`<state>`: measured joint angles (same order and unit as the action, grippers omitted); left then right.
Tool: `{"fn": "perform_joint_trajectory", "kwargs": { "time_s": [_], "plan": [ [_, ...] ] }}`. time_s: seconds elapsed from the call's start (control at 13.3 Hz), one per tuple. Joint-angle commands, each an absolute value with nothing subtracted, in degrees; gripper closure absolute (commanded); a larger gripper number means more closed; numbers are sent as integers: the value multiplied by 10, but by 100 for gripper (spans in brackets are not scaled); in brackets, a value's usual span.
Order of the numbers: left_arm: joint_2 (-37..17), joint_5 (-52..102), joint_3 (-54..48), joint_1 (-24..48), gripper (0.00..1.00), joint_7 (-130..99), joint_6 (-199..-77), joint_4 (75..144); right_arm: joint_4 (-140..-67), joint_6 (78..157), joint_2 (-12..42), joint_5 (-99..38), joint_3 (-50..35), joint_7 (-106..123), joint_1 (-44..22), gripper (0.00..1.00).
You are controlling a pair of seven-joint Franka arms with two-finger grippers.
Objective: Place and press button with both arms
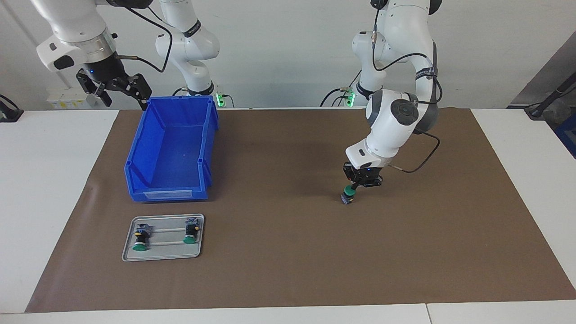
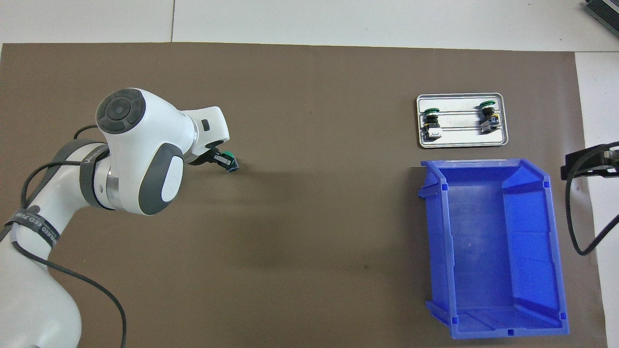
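Button [image 1: 348, 194] clamped in left hand [image 1: 355, 186], low over mat [image 1: 288, 252]; set down gently, cap upward. Right hand [image 1: 118, 90] waits, fingers apart, beside bin [image 1: 171, 180].

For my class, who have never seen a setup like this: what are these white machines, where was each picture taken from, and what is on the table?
These are two jointed robot arms. One picture faces them from across the table; the other looks down from above their end. A brown mat covers the table. On it stand an empty blue bin and, farther from the robots, a metal tray with two green-capped buttons. The left tool holds a third button low at the mat. The right tool waits raised, beside the bin.
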<state>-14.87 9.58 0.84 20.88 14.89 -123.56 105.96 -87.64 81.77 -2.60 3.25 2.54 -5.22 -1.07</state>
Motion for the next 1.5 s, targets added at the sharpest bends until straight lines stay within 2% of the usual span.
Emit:
{"fn": "perform_joint_trajectory", "kwargs": {
  "time_s": [0.0,0.08,0.15,0.23,0.3,0.68,1.05,1.43],
  "plan": [
    [-134,81,15,207,100,123,-1196,1036,-869,809,-25,20,20,-48,-2,0],
    [-121,81,22,197,96,120,-1184,1037,-870,809,-25,20,19,-48,-2,0],
    [-107,80,29,189,57,113,-1172,1038,-869,809,-25,20,20,-48,-2,0],
    [-96,79,38,180,7,112,-1167,1041,-869,809,-25,20,20,-48,-2,0],
    [-84,79,40,167,0,112,-1155,1042,-869,809,-25,20,19,-48,-2,0],
    [-51,64,41,61,0,117,-1108,1020,-869,809,-25,20,19,-48,-2,0],
    [19,7,42,34,0,111,-1034,1013,-870,809,-25,20,20,-48,-2,0],
    [12,5,40,34,0,75,-902,896,-871,809,-28,20,20,-48,5,0]
  ]
}}
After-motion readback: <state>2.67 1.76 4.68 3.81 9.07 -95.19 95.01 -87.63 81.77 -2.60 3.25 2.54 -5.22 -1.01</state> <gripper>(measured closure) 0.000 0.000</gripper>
